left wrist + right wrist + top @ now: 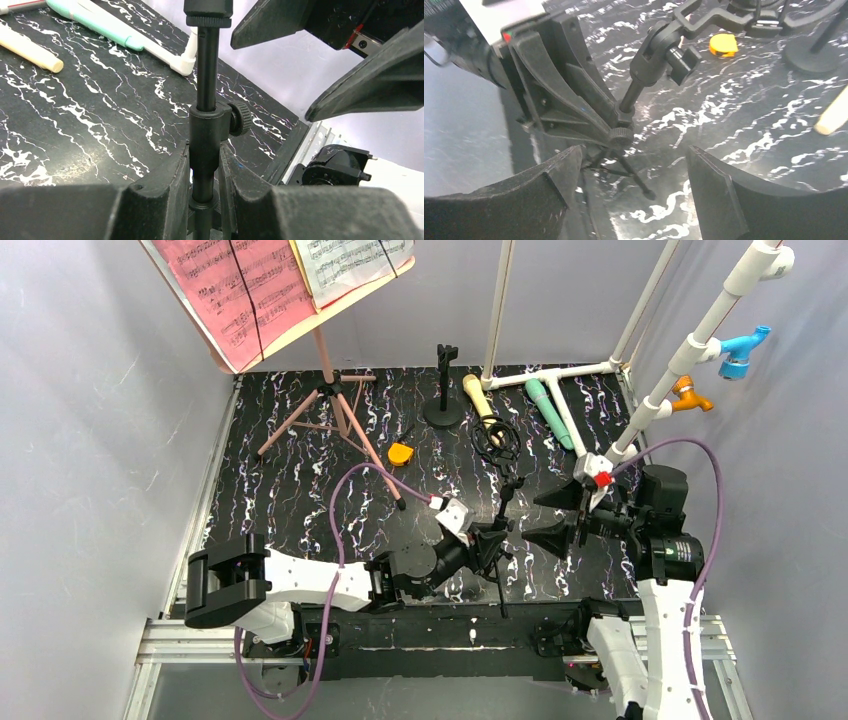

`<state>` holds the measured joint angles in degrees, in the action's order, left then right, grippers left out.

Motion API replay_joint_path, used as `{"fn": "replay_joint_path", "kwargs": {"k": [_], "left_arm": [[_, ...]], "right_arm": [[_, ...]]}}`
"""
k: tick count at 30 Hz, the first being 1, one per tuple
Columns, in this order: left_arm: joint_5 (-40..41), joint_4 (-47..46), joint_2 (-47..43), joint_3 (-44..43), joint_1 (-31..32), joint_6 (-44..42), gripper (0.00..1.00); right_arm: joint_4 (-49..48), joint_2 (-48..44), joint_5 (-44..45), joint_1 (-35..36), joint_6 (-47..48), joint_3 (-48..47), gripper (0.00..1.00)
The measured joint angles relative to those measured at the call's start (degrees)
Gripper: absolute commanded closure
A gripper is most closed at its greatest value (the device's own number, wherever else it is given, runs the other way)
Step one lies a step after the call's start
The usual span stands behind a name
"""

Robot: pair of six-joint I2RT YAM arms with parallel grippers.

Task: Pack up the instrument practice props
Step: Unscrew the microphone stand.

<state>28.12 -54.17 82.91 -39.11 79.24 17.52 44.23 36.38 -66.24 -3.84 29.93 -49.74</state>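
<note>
Left gripper [205, 167] pinches the lower shaft of a black mini tripod stand [206, 85], jaws tight on the tube just under the knob collar. The stand is tilted at front centre of the black marbled bench [280, 500], with its shock-mount ring [495, 440] at the far end. Right gripper [535, 517] is spread wide just right of the stand and holds nothing.

The pink music board [225, 290] stands back left on its pink tripod legs [335, 425], carrying a pink sheet and a white sheet [345, 260]. The beige microphone [480, 400] and teal microphone [548, 410] lie on the bench at the back. The teal one lies alongside a bar of the white pipe frame [565, 375]. A round-base black stand [443, 390] is just left of the beige one.
</note>
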Motion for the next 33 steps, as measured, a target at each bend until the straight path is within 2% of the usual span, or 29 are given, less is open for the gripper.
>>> {"fn": "replay_joint_path", "kwargs": {"k": [8, 15, 18, 24, 33], "left_arm": [[0.0, -4.5, -0.1, 1.0, 0.0, -3.5, 1.00], [0.0, -7.9, 0.8, 0.3, 0.0, -6.6, 1.00], [0.0, -8.8, 2.2, -0.9, 0.0, -7.5, 1.00], [0.0, -9.2, 3.6, -1.4, 0.0, -8.1, 1.00], [0.1, -9.9, 4.0, -1.6, 0.0, -8.1, 1.00]], "right_arm": [[-4.7, 4.1, -4.8, -0.3, -21.3, 1.3, 0.16], [-15.1, 4.1, -6.0, -0.3, -43.3, 10.3, 0.26], [-18.2, 4.5, -6.0, -0.3, -49.3, 12.0, 0.30], [-22.5, 4.5, -6.4, -0.3, -55.1, 12.1, 0.34], [-26.1, 4.5, -6.9, -0.3, -59.1, 12.1, 0.46]]}}
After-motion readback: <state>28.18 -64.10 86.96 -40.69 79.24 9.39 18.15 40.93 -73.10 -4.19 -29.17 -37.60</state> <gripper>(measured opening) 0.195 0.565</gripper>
